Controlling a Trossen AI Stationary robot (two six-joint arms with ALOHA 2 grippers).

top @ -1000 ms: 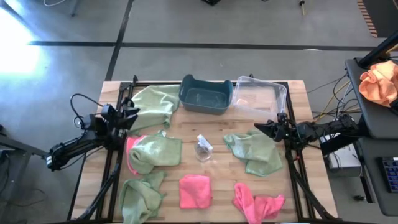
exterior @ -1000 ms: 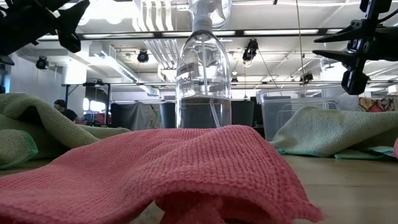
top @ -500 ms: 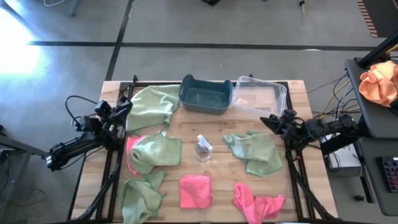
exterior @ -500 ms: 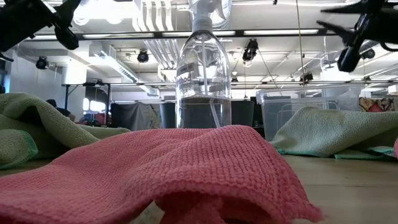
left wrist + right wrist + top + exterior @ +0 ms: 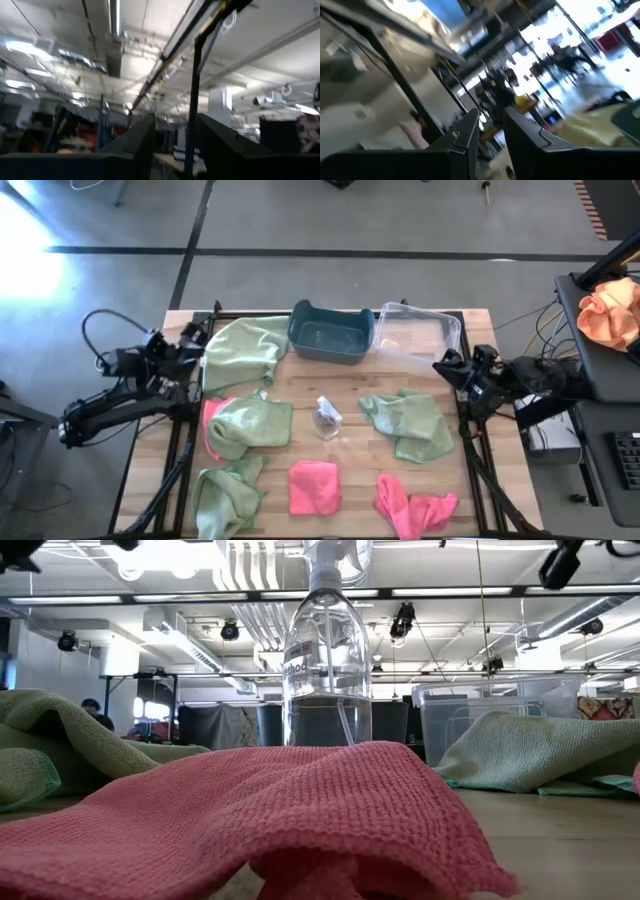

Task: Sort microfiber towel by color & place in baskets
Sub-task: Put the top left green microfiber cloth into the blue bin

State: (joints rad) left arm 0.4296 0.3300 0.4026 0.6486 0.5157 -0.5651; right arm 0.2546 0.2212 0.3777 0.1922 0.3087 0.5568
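Several microfiber towels lie spread on the wooden table. Green ones rest at the far left (image 5: pixel 245 345), at the left on a pink one (image 5: pixel 250 423), at the near left (image 5: pixel 228 492) and at the right (image 5: pixel 410 423). Pink ones lie near the front edge (image 5: pixel 313 486) (image 5: pixel 415 502). The teal basket (image 5: pixel 330 332) and the clear basket (image 5: pixel 420 335) stand side by side at the far edge. My left gripper (image 5: pixel 192 338) hangs raised over the table's left edge, open and with nothing between its fingers (image 5: pixel 175 117). My right gripper (image 5: pixel 447 365) hangs raised at the right edge, also open with nothing in it (image 5: pixel 491 111).
A clear spray bottle (image 5: pixel 326 417) stands at the table's middle, upright behind the pink towel (image 5: pixel 280 810) in the low view. An orange cloth bundle (image 5: pixel 610 310) lies on a side stand off the table's right. Black frame rails run along both side edges.
Both grippers have risen and tipped upward, climbing out of the top of the low view. The left one has drawn back toward the table's left edge, the right one toward the right edge. The towels and baskets have stayed in place.
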